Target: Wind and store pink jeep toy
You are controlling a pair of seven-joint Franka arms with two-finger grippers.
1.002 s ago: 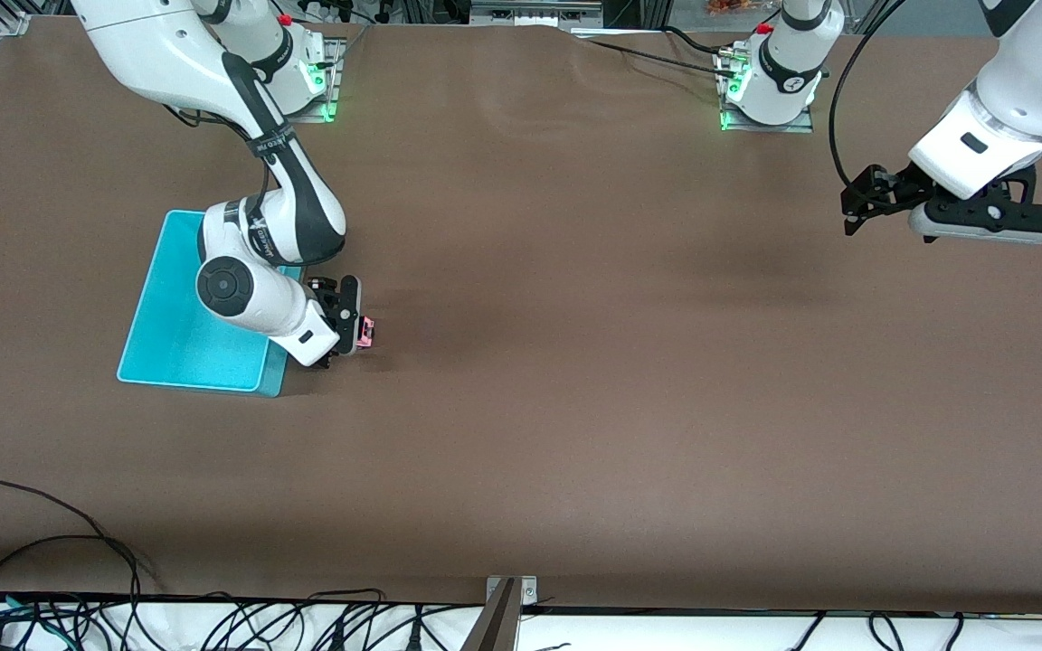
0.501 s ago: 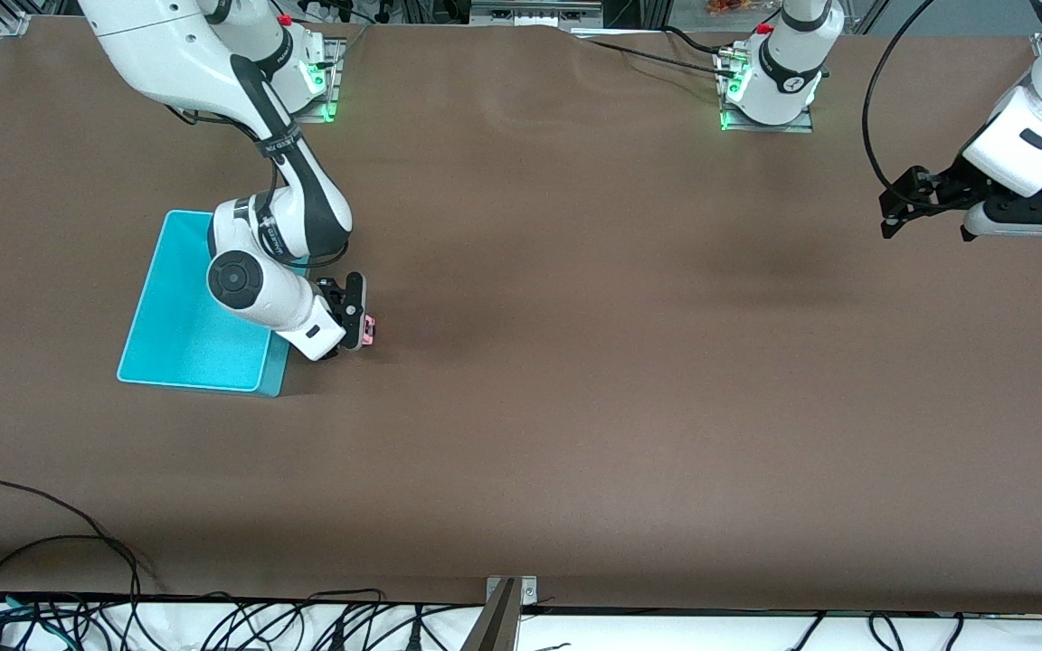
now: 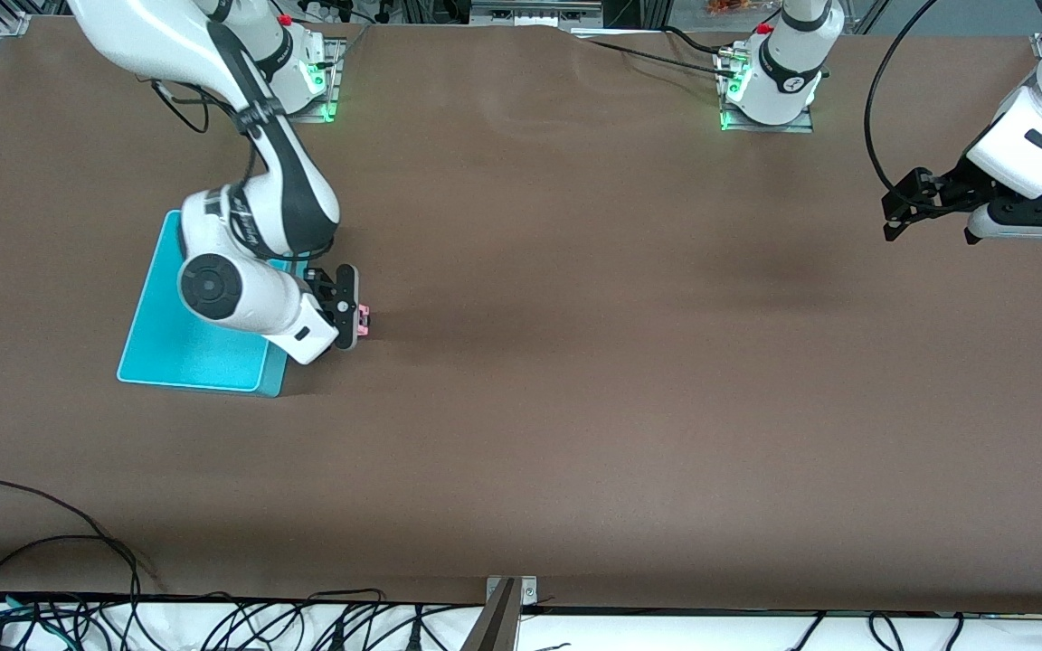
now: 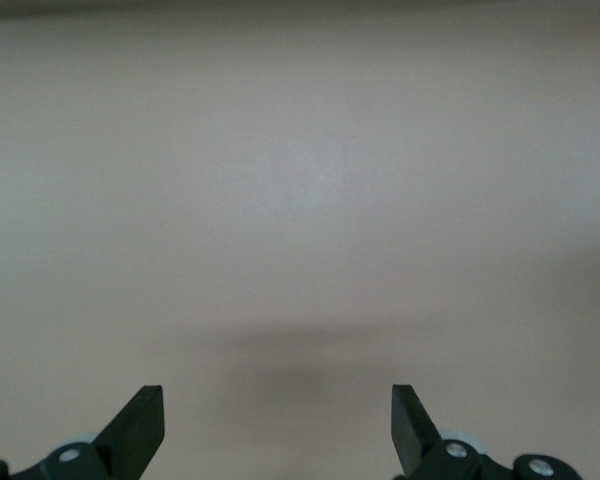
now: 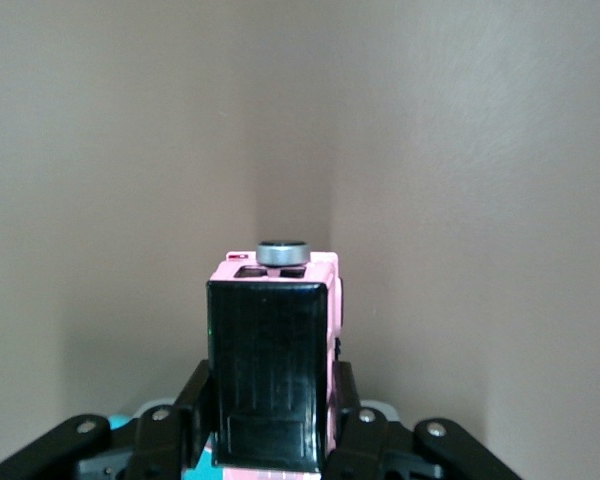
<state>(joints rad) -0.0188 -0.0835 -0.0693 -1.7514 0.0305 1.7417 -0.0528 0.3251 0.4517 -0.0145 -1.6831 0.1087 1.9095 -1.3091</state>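
Pink jeep toy (image 3: 364, 318) sits clamped between the fingers of our right gripper (image 3: 351, 312), low over the brown table (image 3: 575, 362) just beside the cyan bin (image 3: 168, 353) at the right arm's end; in the right wrist view we see its black roof (image 5: 269, 370) and a grey spare wheel (image 5: 282, 253), with a finger (image 5: 352, 405) against each side. Our left gripper (image 4: 277, 425) waits with its fingers spread wide and holding nothing, over bare table at the left arm's end, well apart from the toy.
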